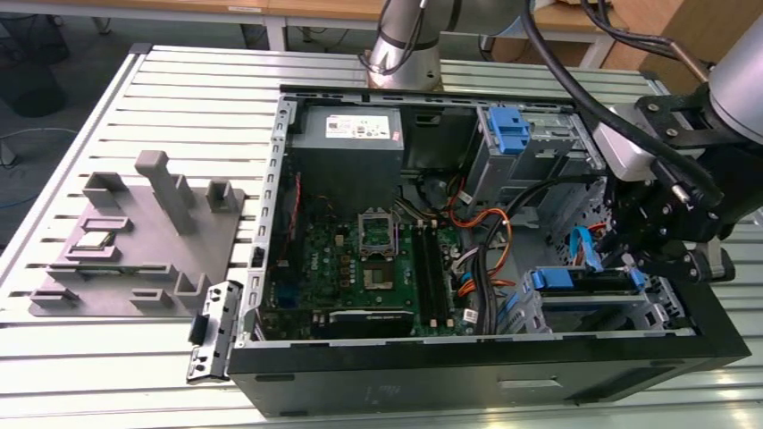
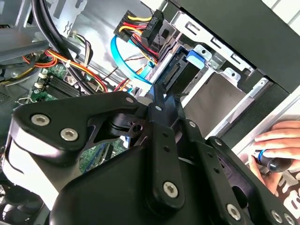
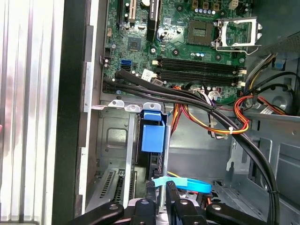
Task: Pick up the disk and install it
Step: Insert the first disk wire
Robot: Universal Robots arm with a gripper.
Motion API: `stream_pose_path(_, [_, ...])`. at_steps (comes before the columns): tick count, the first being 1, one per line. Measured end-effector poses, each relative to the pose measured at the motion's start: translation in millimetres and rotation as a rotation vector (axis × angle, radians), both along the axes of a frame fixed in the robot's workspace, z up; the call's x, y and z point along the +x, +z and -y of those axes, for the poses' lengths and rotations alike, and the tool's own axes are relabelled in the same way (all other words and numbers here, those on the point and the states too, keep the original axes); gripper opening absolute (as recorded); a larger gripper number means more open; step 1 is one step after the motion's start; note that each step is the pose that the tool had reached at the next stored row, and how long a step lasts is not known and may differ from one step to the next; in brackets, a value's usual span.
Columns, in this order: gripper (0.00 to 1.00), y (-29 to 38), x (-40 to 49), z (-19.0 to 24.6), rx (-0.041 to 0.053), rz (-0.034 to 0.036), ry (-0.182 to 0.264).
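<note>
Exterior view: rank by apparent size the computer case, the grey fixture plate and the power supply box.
1. computer case
2. grey fixture plate
3. power supply box, though it lies farther from the camera, so it may look smaller than it is.

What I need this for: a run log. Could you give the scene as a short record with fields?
case: open computer case on a slatted table
disk: standing on edge in the drive cage, blue rail end up
end effector: right at the disk's end; contact cannot be told
motherboard: exposed, CPU socket empty
fixture plate: grey, on the exterior view's left
person: a hand outside the case wall, holding a dark tool
</note>
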State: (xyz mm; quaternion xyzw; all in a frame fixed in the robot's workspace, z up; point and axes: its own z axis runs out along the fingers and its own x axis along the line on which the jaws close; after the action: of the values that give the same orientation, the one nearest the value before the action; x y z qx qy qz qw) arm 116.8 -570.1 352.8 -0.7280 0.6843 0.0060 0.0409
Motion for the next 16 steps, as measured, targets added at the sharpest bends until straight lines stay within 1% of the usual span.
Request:
stream_pose_path(4, [0.24, -0.1, 0.0, -1.2, 0.0005, 0.0000, 0.000])
stream_pose_path(9, [0.24, -0.8, 0.2, -5.2, 0.0007, 0.0000, 0.000])
stream_pose_path(14, [0.24, -1.9, 1.5, -7.2, 0.0007, -0.0001, 0.000])
stream_pose_path(16, [0.24, -2.0, 1.7, -7.3, 0.0008, 0.0000, 0.000])
